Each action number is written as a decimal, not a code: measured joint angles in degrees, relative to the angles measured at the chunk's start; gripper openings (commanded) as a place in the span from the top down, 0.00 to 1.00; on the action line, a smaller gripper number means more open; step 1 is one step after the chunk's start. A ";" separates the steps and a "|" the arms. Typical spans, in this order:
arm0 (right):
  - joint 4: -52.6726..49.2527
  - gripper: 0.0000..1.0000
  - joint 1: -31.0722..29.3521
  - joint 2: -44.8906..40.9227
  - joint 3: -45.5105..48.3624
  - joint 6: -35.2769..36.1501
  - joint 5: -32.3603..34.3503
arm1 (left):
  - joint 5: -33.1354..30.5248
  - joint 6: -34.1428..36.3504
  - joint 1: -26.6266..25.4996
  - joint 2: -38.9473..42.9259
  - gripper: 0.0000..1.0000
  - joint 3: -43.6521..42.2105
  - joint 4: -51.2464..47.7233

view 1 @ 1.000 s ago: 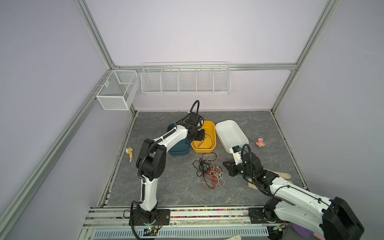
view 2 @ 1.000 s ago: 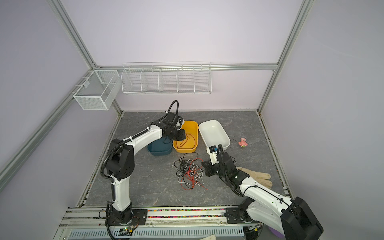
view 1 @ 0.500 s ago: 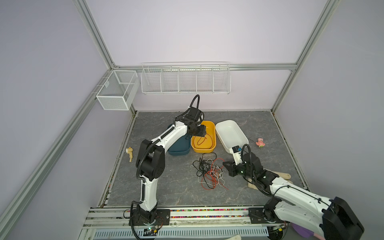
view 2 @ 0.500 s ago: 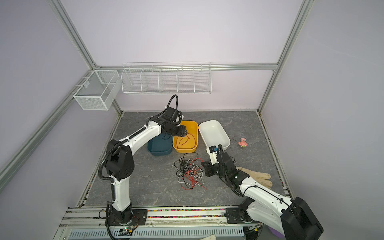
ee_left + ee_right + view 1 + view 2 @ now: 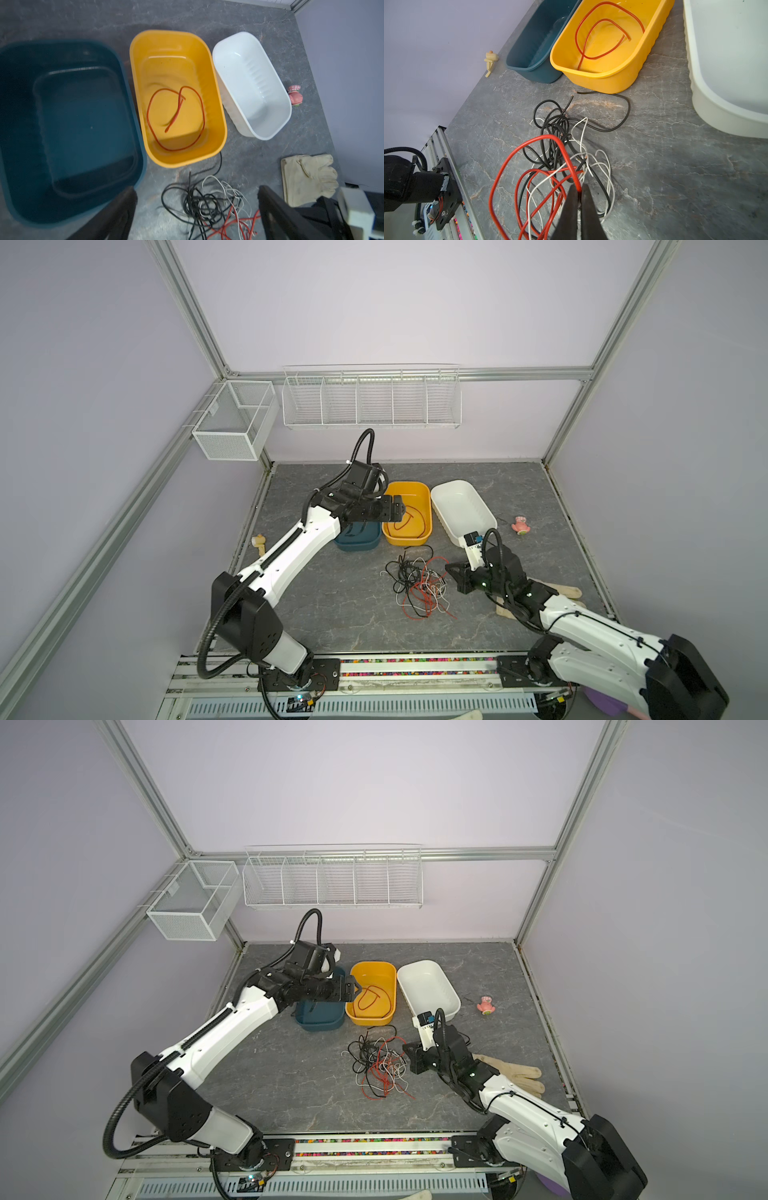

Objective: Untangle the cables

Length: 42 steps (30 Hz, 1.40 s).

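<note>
Left jaws hang wide open with nothing between them, up over the 9 o'clock rim of the yellow bin (image 5: 409, 540), right beside the blue bin (image 5: 359, 546). Down in that yellow bin lies 1 loose red cable (image 5: 175, 118), curled on its floor and well apart from the pile.

The tangle of cables (image 5: 417, 587) sits mid-desk (image 5: 332, 614), at 6 o'clock from the yellow bin. Black, white and red strands cross over each other, and 1 black end strays close to the bin's front wall.

Right jaws sit low at 3 o'clock of the tangle, pinched shut on a red loop (image 5: 529, 143) that arches up off the pile in the right wrist view.

The white bin (image 5: 461, 506) stands at 1 o'clock from the tangle, angled beside the yellow one. A pale glove (image 5: 515, 1073) lies at 3 o'clock behind the right arm, a pink toy (image 5: 520, 525) at 2 o'clock, and a beige toy (image 5: 259, 542) at 10 o'clock by the desk's edge.
</note>
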State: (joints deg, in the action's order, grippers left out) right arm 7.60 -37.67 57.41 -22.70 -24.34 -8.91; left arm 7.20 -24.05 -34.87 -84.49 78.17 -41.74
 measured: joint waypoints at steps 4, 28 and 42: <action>0.07 0.94 0.00 -1.44 0.68 0.42 0.00 | -0.55 -4.90 -3.52 7.15 0.08 -10.58 1.77; 1.73 0.94 -0.31 -14.73 4.28 1.03 -2.78 | -0.79 -27.50 -16.90 13.84 0.09 -37.86 23.34; -5.29 0.94 -0.68 -21.73 0.46 1.03 -4.48 | 1.03 -27.93 -16.90 -2.82 0.23 -37.42 33.59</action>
State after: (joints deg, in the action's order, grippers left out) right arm 2.31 -38.35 35.68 -22.24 -23.31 -13.39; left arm 8.23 -51.99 -51.77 -87.31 40.75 -8.14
